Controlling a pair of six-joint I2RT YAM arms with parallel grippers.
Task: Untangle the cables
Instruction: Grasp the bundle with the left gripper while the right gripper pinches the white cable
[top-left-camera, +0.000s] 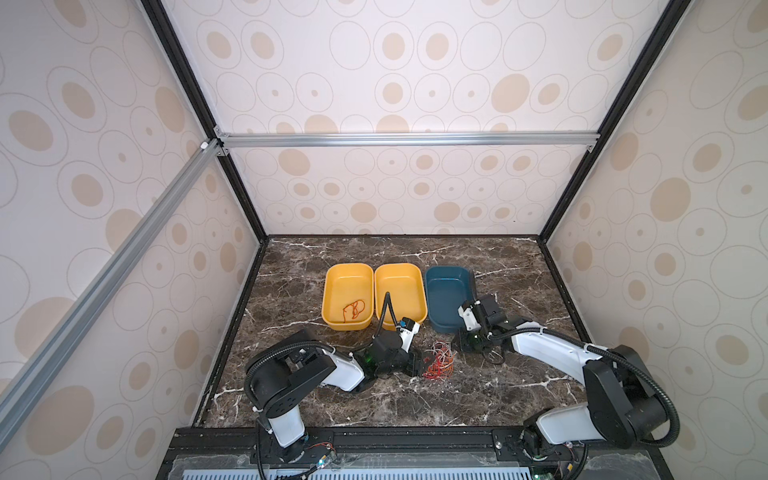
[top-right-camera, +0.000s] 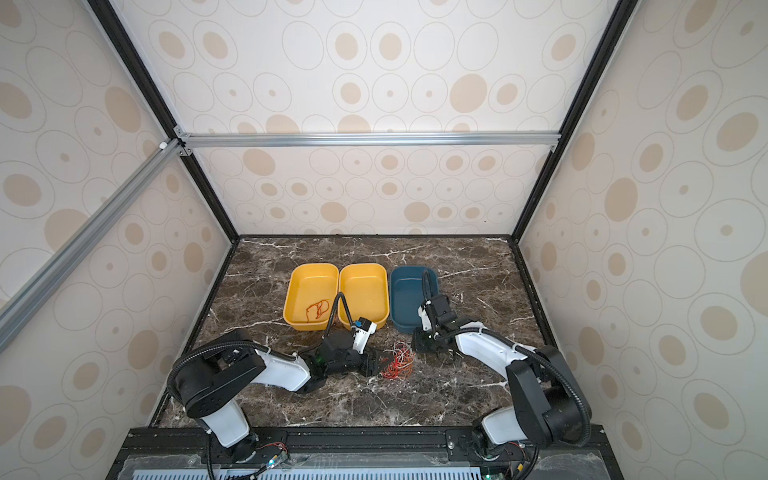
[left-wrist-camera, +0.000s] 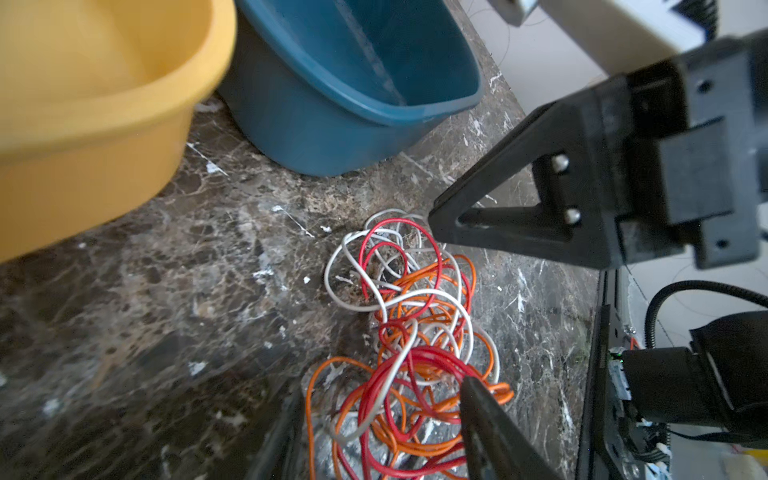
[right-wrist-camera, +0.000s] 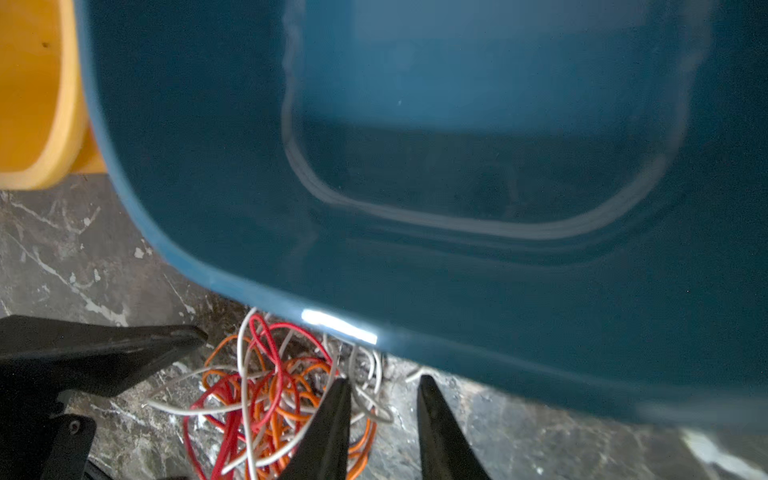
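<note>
Tangle of red, orange and white cables (top-left-camera: 438, 361) on the surface (top-left-camera: 374, 399), just near of the bins, between the two arms. The left claw (left-wrist-camera: 382, 386) is released, its jaws astride the tangle's left end. The right claw (right-wrist-camera: 384, 380) is released too, jaws narrowly parted at the tangle's right edge, beside the blue bin (top-left-camera: 436, 291). One orange cable (top-left-camera: 353, 311) lies coiled in the leftmost yellow bin (top-left-camera: 349, 268).

Top views: bright, diffuse light; soft shadows; wide-angle bending at edges. Left wrist view: cables (left-wrist-camera: 419, 357) sharp, yellow bin (left-wrist-camera: 83, 104) out of focus. Right wrist view: blue bin (right-wrist-camera: 457, 166) blurred, glare on rim.
</note>
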